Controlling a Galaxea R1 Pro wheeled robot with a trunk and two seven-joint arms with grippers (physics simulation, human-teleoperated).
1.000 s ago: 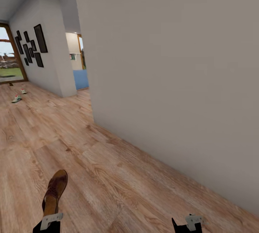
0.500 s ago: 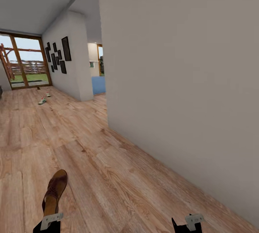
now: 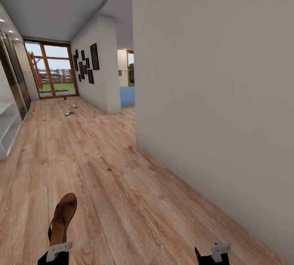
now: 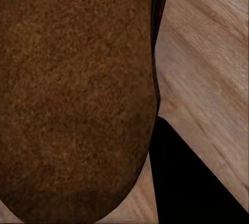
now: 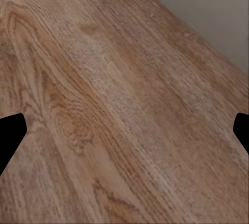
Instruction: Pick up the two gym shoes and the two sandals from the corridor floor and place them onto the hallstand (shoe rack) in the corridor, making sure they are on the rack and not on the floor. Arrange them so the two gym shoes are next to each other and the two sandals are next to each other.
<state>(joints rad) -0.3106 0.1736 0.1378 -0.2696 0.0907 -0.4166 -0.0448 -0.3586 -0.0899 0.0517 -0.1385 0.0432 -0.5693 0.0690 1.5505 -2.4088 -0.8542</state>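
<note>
Left claw around sandal, toe forward over corridor floor.

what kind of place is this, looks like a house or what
Most likely a home corridor: a long wood-plank floor runs between plain walls to a glazed door with a garden view, framed pictures hang on one wall, and trainers lie on the floor.

brown sandal held aloft, gym shoes far down corridor floor
</note>
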